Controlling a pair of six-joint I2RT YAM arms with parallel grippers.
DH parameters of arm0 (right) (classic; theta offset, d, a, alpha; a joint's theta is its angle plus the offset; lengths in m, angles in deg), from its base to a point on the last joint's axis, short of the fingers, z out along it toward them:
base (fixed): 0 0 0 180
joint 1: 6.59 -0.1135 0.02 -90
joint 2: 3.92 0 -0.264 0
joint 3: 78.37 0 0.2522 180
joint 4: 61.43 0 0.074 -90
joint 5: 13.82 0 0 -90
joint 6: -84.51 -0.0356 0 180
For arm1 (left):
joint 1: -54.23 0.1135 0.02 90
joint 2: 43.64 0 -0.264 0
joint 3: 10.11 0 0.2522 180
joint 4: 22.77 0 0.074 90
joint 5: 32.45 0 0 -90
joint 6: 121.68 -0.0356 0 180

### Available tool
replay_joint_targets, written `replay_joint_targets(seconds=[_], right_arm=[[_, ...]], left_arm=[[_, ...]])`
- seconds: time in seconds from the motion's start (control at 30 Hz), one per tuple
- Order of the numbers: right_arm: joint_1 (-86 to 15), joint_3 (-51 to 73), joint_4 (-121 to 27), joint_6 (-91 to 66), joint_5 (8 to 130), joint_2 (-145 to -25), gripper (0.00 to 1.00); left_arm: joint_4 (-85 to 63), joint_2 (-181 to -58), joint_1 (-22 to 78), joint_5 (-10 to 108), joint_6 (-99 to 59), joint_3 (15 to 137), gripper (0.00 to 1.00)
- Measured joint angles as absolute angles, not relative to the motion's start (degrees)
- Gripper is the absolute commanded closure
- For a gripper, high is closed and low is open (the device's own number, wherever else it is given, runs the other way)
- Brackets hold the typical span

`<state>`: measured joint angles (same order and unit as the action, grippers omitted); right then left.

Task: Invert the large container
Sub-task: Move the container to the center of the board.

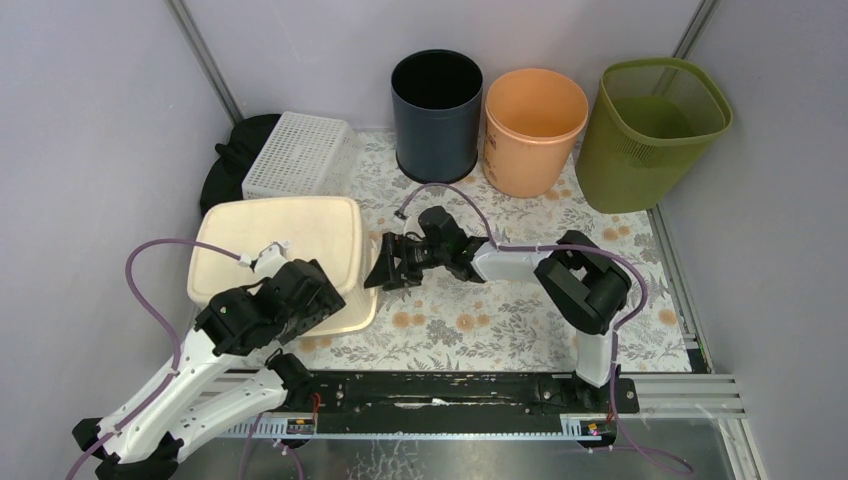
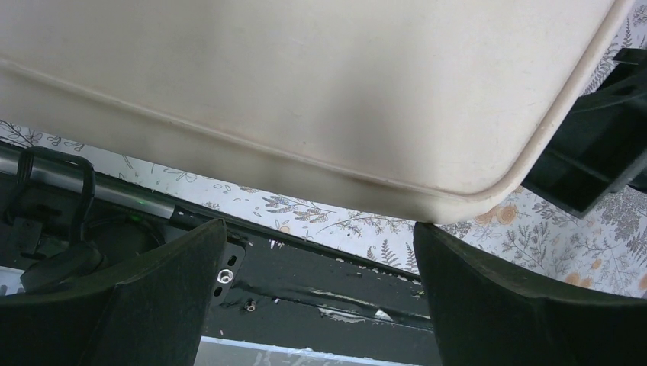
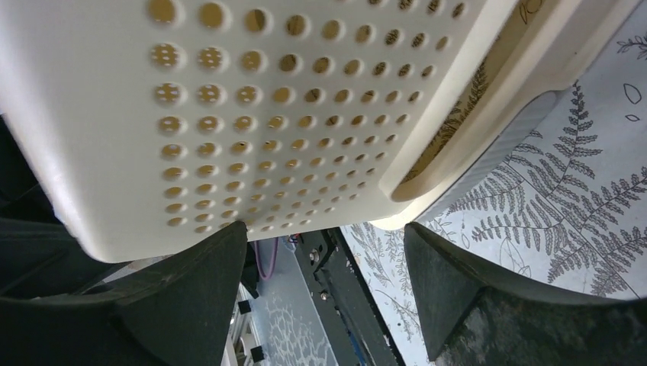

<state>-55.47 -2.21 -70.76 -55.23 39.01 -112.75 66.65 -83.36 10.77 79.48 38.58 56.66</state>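
The large cream container [image 1: 280, 235] sits on the left part of the flowered worktop [image 1: 480, 320], with a broad smooth face turned upward in the overhead view. The left hand [image 1: 300, 300] is at its near right corner. From the left wrist its fingers [image 2: 152, 290] are spread wide, and the container's rounded corner [image 2: 305, 76] lies just beyond them, close to the tip of one. The right hand [image 1: 383, 265] points at the container's right side, also spread, its fingertips [image 3: 191, 274] right up against the wall [image 3: 229, 114]. That wall is pierced with rows of small round holes, and a thick rolled lip runs along its edge. Neither hand pinches anything.
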Motion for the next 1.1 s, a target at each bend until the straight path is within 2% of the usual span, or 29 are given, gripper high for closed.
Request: replay_joint_targets(seconds=[0.73,1.0,1.1], right_arm=[[-62.82,10.68,-68.49,-55.25,37.50,-122.85,0.17],[-63.49,12.45,-64.29,-53.13,38.40,-123.90,0.11],[-63.19,12.45,-60.69,-51.21,39.86,-123.13,0.06]], left_arm=[[66.91,-82.99,10.77,79.53,38.51,58.08,0.00],[66.12,-82.99,10.77,78.32,36.22,59.94,0.00],[64.64,-82.97,10.77,77.54,33.81,61.97,0.00]])
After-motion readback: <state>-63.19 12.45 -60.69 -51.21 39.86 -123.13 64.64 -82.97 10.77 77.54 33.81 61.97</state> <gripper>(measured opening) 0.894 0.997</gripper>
